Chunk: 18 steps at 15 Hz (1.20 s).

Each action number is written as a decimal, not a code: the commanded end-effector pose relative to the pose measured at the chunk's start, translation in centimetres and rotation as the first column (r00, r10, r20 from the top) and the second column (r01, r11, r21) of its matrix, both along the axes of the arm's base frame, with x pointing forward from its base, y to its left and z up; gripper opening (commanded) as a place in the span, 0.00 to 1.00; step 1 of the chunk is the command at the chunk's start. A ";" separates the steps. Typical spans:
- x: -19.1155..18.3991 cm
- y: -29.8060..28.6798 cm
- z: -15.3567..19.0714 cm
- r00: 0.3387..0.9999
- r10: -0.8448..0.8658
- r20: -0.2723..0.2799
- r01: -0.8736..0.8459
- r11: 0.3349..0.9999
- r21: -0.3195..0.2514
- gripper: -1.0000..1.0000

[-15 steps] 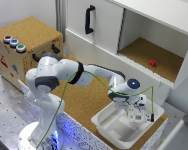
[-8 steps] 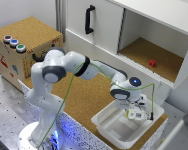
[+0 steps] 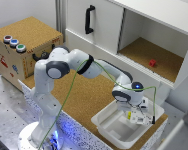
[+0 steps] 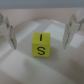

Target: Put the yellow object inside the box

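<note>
The fingers [image 4: 7, 31] stand wide apart, gripping nothing, with the yellow cube [image 4: 41, 45] marked "S" lying between them, clear of both, on the floor of the white plastic tub [image 4: 20, 67]. In the exterior view the gripper [image 3: 138, 118] hangs over the tub [image 3: 105, 120], which sits on the cork-topped surface [image 3: 84, 95] below the white cabinet [image 3: 139, 35].
</note>
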<state>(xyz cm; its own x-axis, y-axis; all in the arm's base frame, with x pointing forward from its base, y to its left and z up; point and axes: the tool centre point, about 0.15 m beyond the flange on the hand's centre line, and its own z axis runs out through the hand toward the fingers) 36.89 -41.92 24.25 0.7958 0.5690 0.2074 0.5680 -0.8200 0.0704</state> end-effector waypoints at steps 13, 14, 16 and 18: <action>3.1 2.4 5.2 0.995 0.029 0.092 -0.035 0.997 0.064 1.00; 3.9 2.9 6.0 0.995 0.034 0.098 -0.042 0.996 0.085 1.00; 5.4 4.3 7.9 0.991 0.064 0.114 -0.076 0.991 0.106 1.00; 6.1 5.3 10.3 0.986 0.069 0.151 -0.088 0.988 0.123 1.00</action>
<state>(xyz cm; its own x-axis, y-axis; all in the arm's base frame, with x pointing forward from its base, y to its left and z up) 40.46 -38.68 29.24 0.7432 0.5950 0.3060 0.5976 -0.7960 0.0963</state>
